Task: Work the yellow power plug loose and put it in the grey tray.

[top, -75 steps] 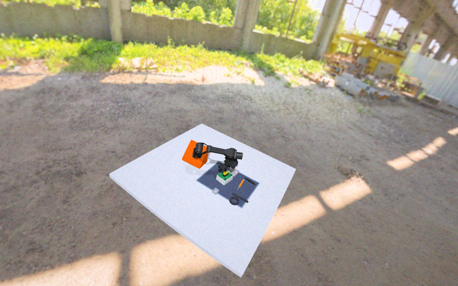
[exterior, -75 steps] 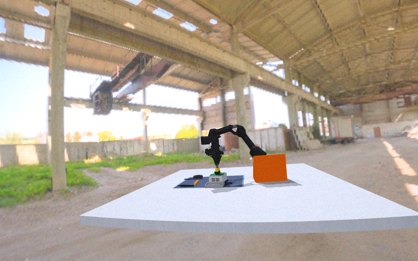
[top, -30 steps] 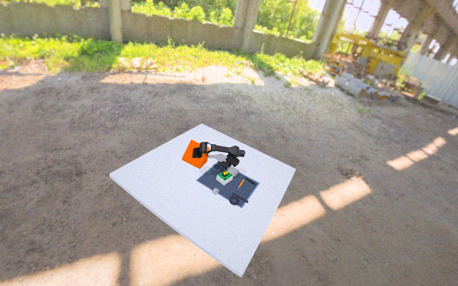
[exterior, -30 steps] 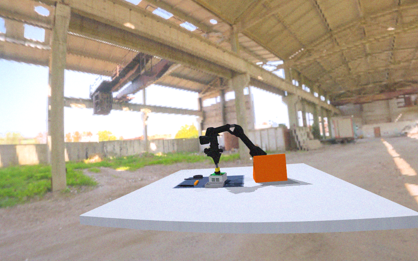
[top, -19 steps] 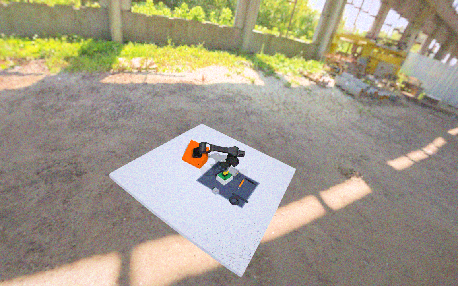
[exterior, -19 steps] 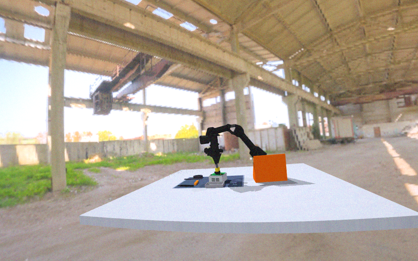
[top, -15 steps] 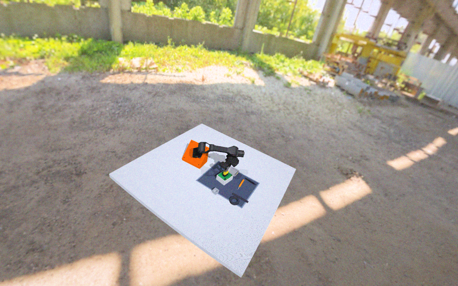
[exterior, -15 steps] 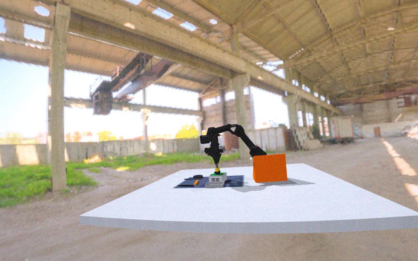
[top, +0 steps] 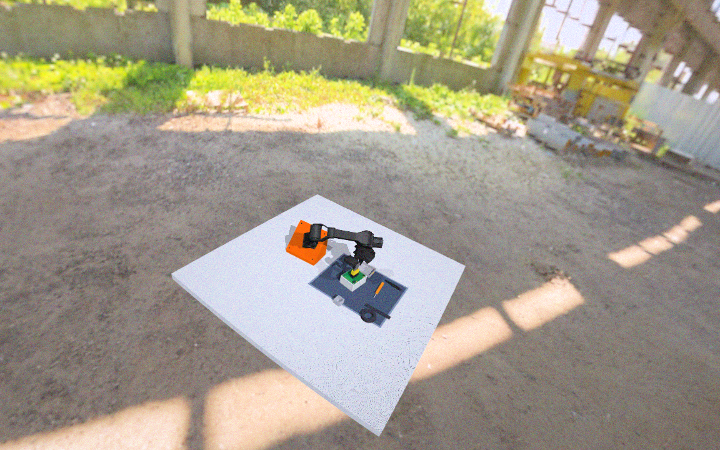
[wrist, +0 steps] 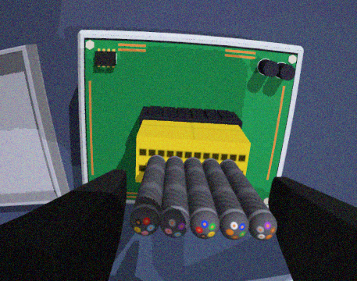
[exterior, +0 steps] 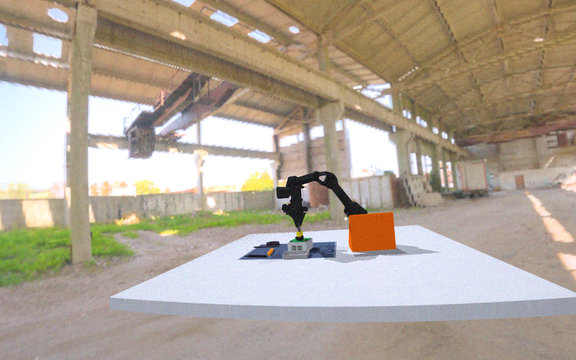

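Plug (top: pixel 354 272) (exterior: pixel 299 234) (wrist: pixel 191 134) looks socketed, gripper (top: pixel 355 265) (exterior: pixel 299 228) (wrist: pixel 200 187) spread astride it; loosening seems unfinished, so regrip, then rock it.

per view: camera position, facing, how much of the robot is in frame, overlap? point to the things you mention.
Top: high, off to one side, tilted down at the table (top: pixel 273 313) (exterior: pixel 348 286); whole arm in frame, fingertips too small to judge.
Exterior: low, beside the table, looking across it; arm in profile above the orange block (top: pixel 313 256) (exterior: pixel 372 231).
Wrist: on the arm near the gripper (wrist: pixel 199 183), facing the circuit board (top: pixel 358 276) (wrist: pixel 186 78); only the two dark fingers show.
Shared: top and exterior both show arm and orange block; all three show the yellow plug (top: pixel 354 271) (exterior: pixel 299 233) (wrist: pixel 194 136).
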### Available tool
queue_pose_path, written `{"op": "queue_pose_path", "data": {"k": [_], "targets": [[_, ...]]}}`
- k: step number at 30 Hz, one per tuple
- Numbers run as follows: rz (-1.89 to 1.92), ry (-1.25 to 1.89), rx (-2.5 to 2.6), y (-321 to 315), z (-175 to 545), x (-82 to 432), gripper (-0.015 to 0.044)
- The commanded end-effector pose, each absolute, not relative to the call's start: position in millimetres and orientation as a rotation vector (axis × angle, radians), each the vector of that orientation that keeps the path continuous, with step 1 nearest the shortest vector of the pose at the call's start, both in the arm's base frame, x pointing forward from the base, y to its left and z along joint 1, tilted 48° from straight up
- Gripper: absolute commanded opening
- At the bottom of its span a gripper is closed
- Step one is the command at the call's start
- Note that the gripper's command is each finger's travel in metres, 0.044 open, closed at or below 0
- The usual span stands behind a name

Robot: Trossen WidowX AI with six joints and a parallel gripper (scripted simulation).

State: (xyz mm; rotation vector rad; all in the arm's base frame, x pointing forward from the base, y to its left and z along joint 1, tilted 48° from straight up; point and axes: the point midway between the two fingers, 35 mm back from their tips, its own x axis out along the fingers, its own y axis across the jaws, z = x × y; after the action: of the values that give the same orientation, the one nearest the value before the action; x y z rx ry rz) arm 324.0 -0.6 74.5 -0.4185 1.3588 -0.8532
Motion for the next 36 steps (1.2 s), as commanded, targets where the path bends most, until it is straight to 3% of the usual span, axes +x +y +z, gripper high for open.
{"op": "queue_pose_path", "data": {"k": [1, 15, 25, 36], "targets": [[-0.852, 1.356, -0.421, -0.9, 74.8, 324.3, 0.0252], [-0.852, 1.356, -0.422, -14.1, 62.9, 324.0, 0.0252], [-0.852, 1.356, -0.422, -14.1, 62.9, 324.0, 0.0], [-0.852, 1.356, -0.422, -12.3, 64.6, 324.0, 0.0]]}}
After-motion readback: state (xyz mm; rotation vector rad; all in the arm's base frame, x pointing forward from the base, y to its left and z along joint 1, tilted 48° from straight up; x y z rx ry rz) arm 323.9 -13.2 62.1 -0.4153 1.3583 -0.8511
